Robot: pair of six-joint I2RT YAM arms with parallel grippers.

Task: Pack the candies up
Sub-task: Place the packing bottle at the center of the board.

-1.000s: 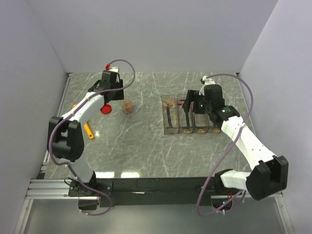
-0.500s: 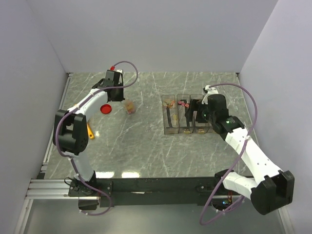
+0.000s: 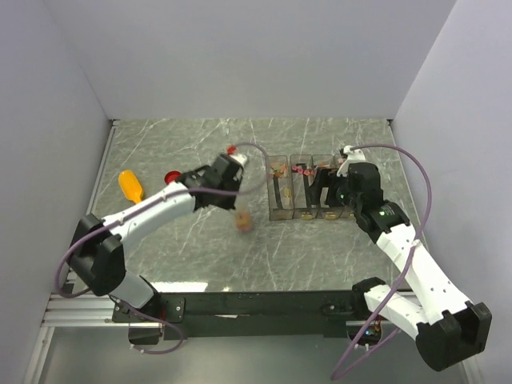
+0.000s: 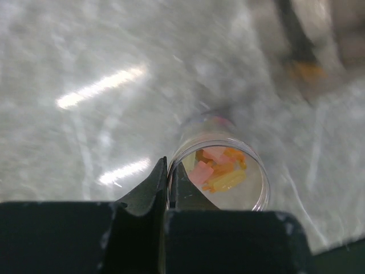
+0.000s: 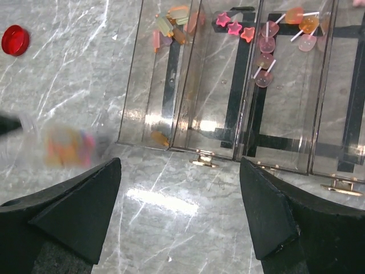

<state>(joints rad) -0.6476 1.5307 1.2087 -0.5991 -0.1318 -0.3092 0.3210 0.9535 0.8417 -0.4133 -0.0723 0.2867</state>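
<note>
Left wrist view: left gripper (image 4: 167, 176) pinches jar (image 4: 258, 197) rim (candies (image 4: 219, 168) inside); right gripper (image 5: 179, 165) spread wide.

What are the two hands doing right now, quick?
Left hand: closed on the rim of the clear jar with candies inside.
Right hand: open, holding nothing.

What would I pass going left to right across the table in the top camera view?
Scoop → lid → jar → box.
</note>
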